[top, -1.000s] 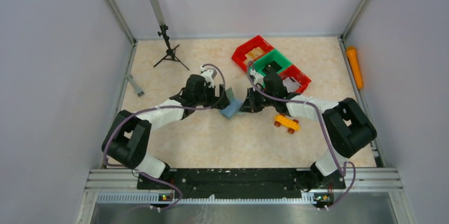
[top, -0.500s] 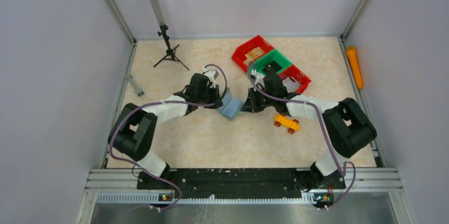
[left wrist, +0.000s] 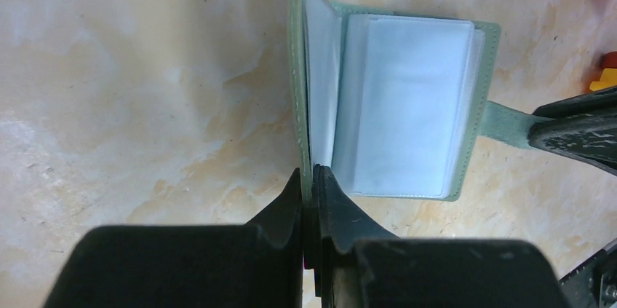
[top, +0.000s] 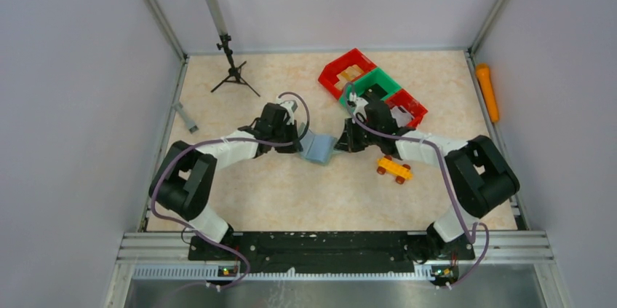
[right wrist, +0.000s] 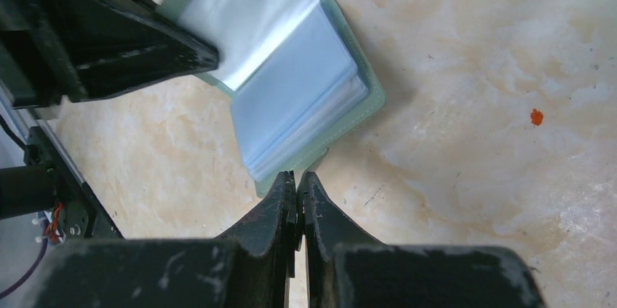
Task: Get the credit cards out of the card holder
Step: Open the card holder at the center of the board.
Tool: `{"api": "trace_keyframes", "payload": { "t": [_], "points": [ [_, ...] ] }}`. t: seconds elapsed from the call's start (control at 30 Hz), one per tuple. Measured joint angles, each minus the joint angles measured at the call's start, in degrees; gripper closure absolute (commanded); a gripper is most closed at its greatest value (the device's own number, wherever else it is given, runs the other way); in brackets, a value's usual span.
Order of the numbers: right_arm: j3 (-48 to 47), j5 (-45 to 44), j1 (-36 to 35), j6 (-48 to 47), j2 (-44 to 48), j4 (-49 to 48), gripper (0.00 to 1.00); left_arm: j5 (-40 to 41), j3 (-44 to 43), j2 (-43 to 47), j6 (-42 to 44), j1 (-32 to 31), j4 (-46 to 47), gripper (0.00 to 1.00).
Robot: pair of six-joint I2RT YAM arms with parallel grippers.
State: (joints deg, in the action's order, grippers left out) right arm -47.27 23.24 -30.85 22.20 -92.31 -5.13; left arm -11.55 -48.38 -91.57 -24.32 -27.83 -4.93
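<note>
Mid-tabletop (top: 291, 199), between the two arms, the card holder (top: 318, 149) is spread open. Its raised cover flap (left wrist: 298, 68) is pinched at the edge by the left pincer (left wrist: 311, 177), clenched tight, and the little tab (left wrist: 509, 120) is clamped in the right pincer (right wrist: 298, 180). Clear sleeves (left wrist: 407, 104) are seen inside, but no credit cards can be made out. The holder is judged light, thin and floppy, and the sleeves probably slick, so cards are best nipped by a bare protruding edge while the cover is pinned.
</note>
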Motion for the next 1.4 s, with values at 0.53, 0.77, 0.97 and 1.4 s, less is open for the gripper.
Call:
{"api": "trace_keyframes", "payload": {
  "t": [0.53,0.77,0.97,1.4],
  "points": [
    [4.74,0.02,0.76,1.60,7.02,-6.60,1.00,-8.92,-2.14,-5.64,-0.85,-0.39,-1.86,0.63],
    [3.61,-1.77,1.53,1.57,4.02,-3.34,1.00,-7.19,-1.09,-2.32,-0.59,-0.42,-3.17,0.59],
    [2.86,-2.51,1.73,1.49,3.32,-1.73,1.00,-6.99,-0.63,-1.01,-0.42,-0.42,-3.08,0.47],
    [3.34,-0.83,1.79,1.51,4.26,-3.45,1.00,-9.18,1.88,1.46,0.17,-0.81,0.46,0.12]
  ]
}}
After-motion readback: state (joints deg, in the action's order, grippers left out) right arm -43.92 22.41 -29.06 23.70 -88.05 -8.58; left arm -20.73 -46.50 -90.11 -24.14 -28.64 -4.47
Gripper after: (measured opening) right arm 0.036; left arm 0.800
